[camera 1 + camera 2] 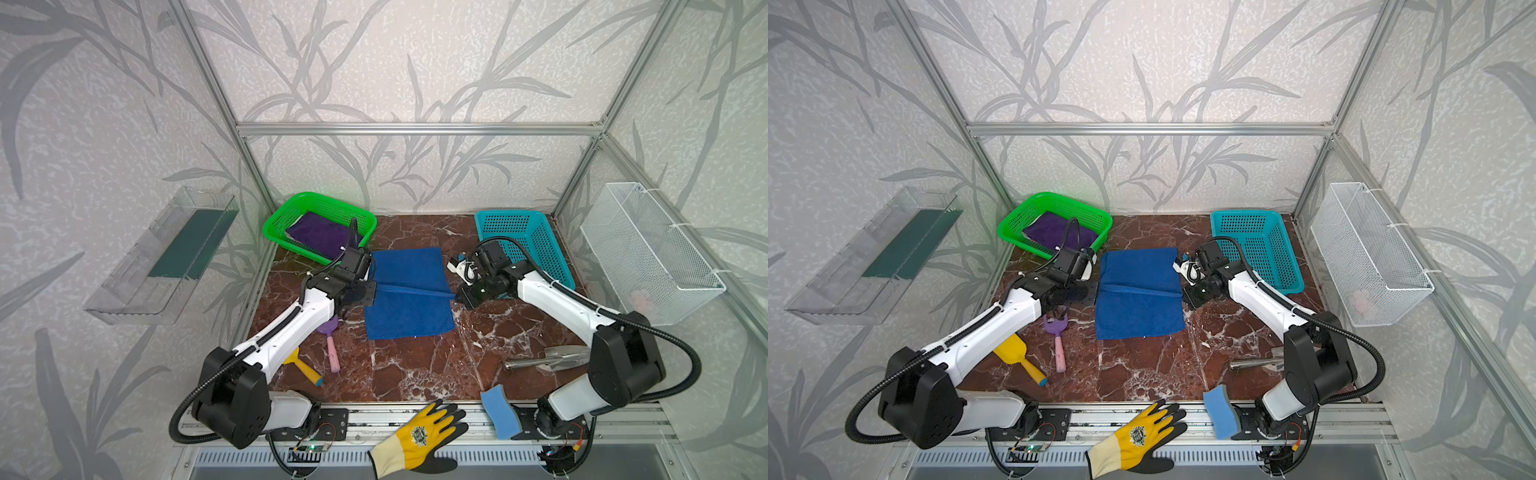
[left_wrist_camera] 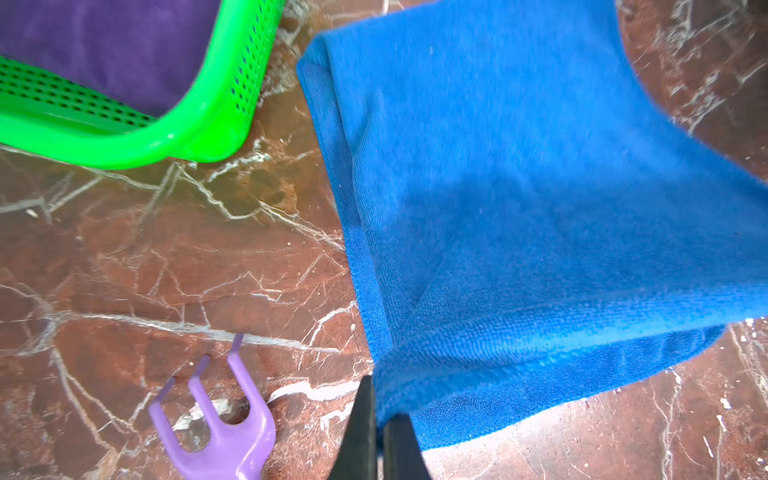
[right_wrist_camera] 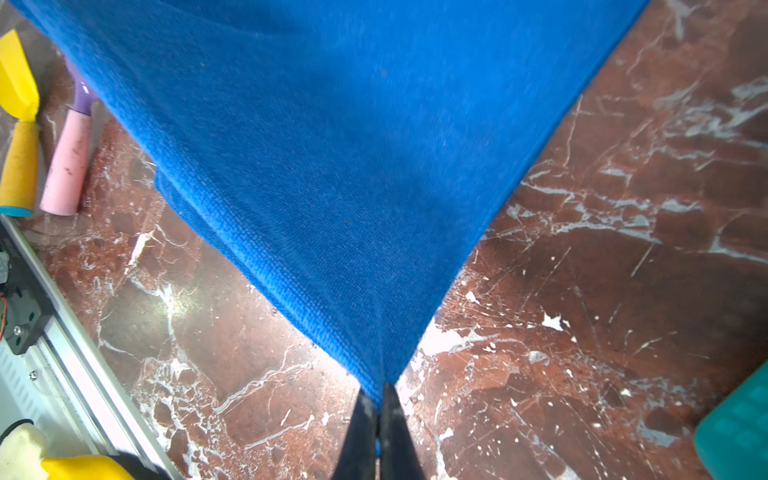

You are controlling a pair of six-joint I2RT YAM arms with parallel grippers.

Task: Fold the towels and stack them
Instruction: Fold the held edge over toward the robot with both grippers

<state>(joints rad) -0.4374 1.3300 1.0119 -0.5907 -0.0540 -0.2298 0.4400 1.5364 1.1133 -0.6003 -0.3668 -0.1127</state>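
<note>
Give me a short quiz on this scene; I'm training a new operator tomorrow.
1. True or false: the left gripper and the right gripper are each shut on the blue towel.
2. Where is the purple towel? A) in the green basket B) under the blue towel C) in the right gripper
3. Which tool lies nearest the left gripper?

Key: 1. True. 2. A. 3. The purple rake.
</note>
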